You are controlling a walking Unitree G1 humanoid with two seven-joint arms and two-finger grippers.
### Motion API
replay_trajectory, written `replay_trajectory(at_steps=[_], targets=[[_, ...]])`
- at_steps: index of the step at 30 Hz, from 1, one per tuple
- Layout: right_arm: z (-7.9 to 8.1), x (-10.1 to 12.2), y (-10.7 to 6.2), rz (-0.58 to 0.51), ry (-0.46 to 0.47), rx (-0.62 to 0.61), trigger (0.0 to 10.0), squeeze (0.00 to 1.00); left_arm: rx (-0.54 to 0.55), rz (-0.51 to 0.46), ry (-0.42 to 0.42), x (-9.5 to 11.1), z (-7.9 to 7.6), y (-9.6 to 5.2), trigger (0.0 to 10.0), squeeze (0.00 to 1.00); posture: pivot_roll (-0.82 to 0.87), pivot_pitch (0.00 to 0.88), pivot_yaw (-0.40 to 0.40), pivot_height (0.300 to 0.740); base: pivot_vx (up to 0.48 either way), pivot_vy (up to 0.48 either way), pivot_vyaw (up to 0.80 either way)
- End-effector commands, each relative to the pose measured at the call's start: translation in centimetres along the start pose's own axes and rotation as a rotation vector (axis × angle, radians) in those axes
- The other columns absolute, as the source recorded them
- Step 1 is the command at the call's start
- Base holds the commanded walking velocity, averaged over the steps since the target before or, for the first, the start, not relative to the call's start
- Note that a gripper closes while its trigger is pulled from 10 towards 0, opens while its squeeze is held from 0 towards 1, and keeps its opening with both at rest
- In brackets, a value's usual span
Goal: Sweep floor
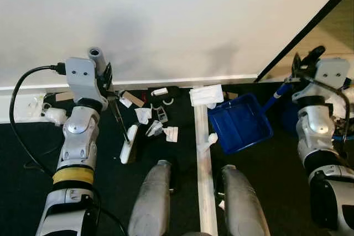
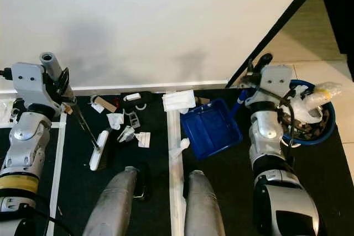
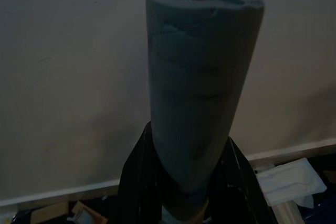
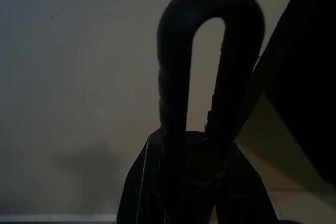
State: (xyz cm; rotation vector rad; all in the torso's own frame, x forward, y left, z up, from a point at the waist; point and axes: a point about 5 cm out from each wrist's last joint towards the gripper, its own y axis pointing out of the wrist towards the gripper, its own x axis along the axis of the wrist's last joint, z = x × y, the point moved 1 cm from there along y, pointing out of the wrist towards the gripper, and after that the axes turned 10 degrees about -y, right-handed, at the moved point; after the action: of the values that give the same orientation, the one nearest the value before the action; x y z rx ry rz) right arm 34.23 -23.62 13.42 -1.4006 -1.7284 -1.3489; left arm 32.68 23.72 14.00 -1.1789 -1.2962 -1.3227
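- Head pair: looking steeply down from above at dark floor and white wall; both sharing the blue dustpan, scattered paper litter and white tape line.
- Left wrist: very close behind a grey broom handle, facing the wall.
- Right wrist: very close behind a black looped handle, facing the wall.

Black carpeted floor crossed by a pale white tape strip. Off-white wall over a white skirting board. Deep blue plastic dustpan with a blue handle. White-headed brush on a thin dark stick. White crumpled paper scraps. Grey foam grip. Silver arms, a yellow band on the left.
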Motion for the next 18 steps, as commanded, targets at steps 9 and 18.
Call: replay_trajectory(at_steps=[9,18], targets=[[2.2,-1.8,-3.0,0.029,-0.213,0.183,10.0,0.00,0.014,0.091,0.003,-2.9,-0.4,-0.8,10.0,0.00,0.17,0.397,0.020,0.740,0.000,0.000,0.00],[8.1,-0.5,-6.1,-0.085,-0.137,0.336,10.0,0.00,0.045,0.132,-0.010,-4.1,-4.0,1.2,10.0,0.00,0.09,0.373,-0.002,0.740,0.000,0.000,0.00]])
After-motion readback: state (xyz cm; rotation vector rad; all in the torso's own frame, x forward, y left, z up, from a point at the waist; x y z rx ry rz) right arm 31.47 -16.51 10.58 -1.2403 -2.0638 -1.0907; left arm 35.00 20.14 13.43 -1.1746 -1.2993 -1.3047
